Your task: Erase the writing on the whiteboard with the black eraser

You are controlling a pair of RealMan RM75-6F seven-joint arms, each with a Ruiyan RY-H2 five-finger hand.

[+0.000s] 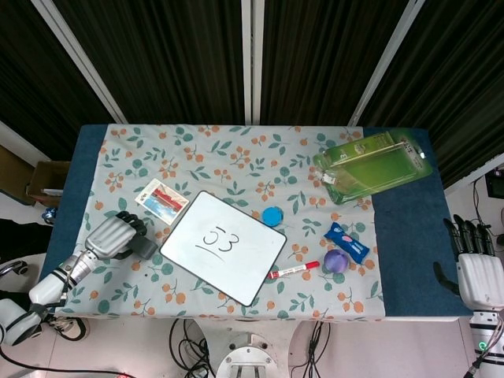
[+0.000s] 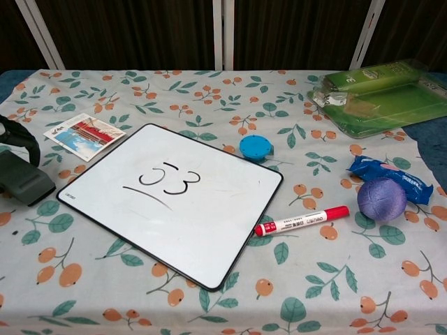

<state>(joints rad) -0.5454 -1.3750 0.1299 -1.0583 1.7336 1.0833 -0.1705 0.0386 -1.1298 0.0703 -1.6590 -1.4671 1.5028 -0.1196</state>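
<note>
The whiteboard (image 1: 223, 246) (image 2: 174, 199) lies tilted on the floral cloth with "53" and a stroke written in black at its middle. Just off its left edge lies the black eraser (image 1: 145, 249) (image 2: 25, 183), flat on the cloth. My left hand (image 1: 113, 235) (image 2: 18, 135) is over the eraser's left end, its dark fingers arched down onto the eraser's far side. The frames do not show whether the grip is closed. My right hand (image 1: 475, 272) hangs off the table's right edge, fingers straight and apart, holding nothing.
A picture card (image 1: 161, 201) lies just behind the eraser. Right of the board are a blue round lid (image 1: 273, 215), a red marker (image 1: 293, 270), a purple ball (image 1: 336, 261) and a blue packet (image 1: 346, 242). A green plastic box (image 1: 374, 165) stands at the back right.
</note>
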